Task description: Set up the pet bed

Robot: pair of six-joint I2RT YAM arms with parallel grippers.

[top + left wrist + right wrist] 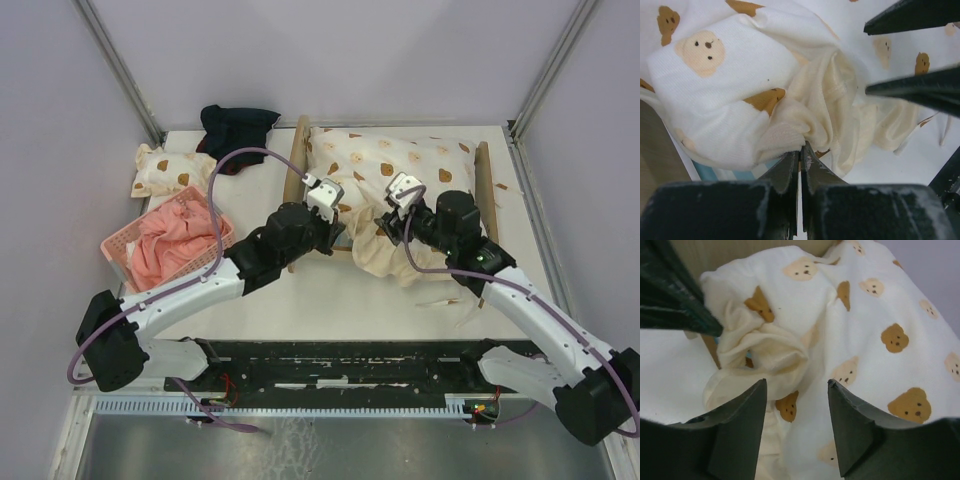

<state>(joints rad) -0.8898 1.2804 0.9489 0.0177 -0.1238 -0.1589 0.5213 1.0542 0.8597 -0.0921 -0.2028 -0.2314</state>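
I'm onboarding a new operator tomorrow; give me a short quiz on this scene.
1. True or false: the right gripper is open.
2. What lies in the pink basket? A) a pillow B) a pink cloth C) a toy bone
3. Fill in: the quilt draped over the pet bed is printed with ___.
Key: 1 true; 2 B; 3 bears.

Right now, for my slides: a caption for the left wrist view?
Left gripper pinches a fold of the plain cream cloth; right gripper open beside it.
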